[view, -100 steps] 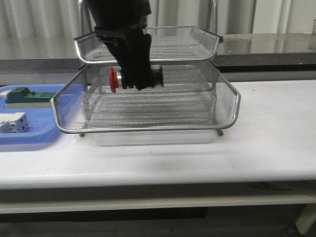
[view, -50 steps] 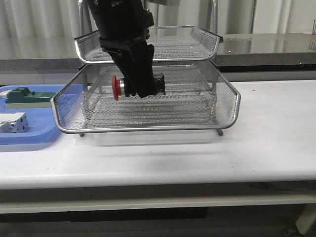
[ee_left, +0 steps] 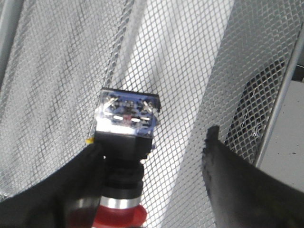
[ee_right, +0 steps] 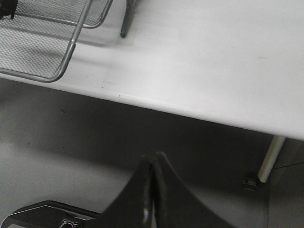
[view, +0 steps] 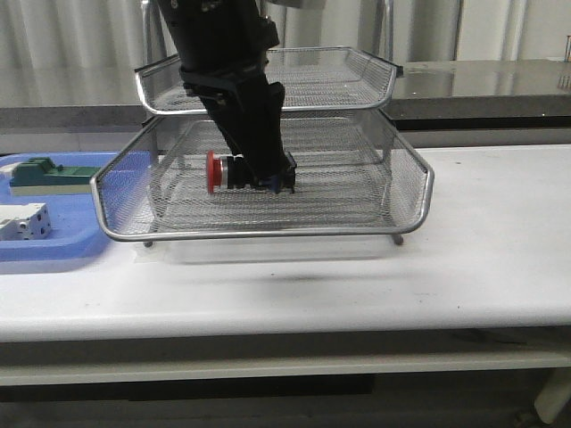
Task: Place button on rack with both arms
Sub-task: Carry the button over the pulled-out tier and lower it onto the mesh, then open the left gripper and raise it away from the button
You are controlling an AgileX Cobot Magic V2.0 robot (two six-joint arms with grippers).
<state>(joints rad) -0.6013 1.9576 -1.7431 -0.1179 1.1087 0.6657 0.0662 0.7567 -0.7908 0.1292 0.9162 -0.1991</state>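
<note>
**A:** What have you got in front of you?

**B:** A white table [view: 482, 259] runs across the lower half of the front view, with a grey counter and pale panelling behind it. At the left edge sits a blue tray [view: 62, 245] holding a green block [view: 40, 171] and a white boxy switch [view: 25, 221]. Left of centre, your left gripper [view: 259, 174] reaches down into the lower tray of the rack [view: 406, 192].

**A:** And the button?

**B:** The button [view: 234, 171] lies on its side in the middle of the frame, red cap toward the left, low in that tray. In the left wrist view one finger [ee_left: 76, 185] presses its side while the other stands apart. I'd call the jaws parted, but I can't tell whether the button already rests on the mesh.

**A:** How do you finish well?

**B:** Open wider before lifting, then rise straight up so you don't drag it or snag the top tier. Your right gripper [ee_right: 152, 190], jaws together on nothing, hangs off the table edge.
</note>
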